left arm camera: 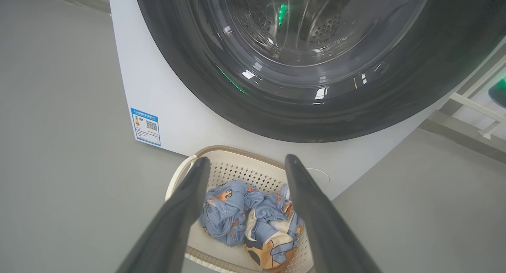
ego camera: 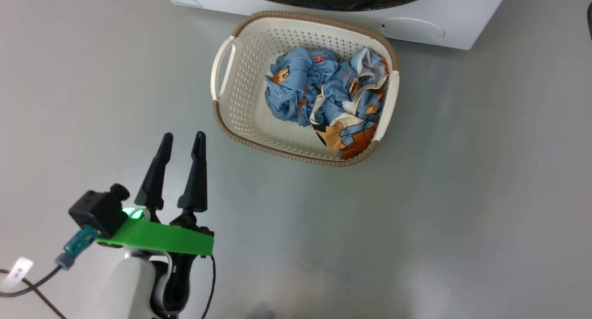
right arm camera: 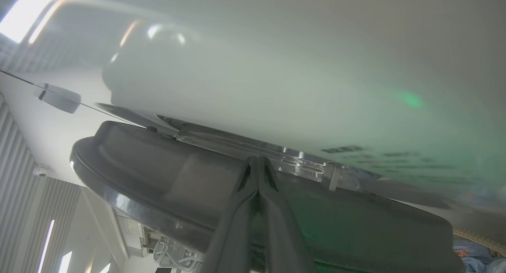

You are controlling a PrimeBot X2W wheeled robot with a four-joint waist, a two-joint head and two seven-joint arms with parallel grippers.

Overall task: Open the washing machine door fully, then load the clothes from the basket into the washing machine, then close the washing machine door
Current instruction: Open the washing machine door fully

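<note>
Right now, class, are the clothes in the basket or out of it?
In: the clothes lie bunched inside the basket, toward its right side.

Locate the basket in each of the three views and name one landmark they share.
Head view: basket at upper centre, just before the washing machine.
Left wrist view: basket at bottom centre, below the machine.
Right wrist view: basket, a strip of woven rim, lower right corner.
Shared landmark: the blue clothes inside it.

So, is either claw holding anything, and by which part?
Nothing held. Left claw open, empty; right claw shut, tips at the edge of the washing machine door.
</note>
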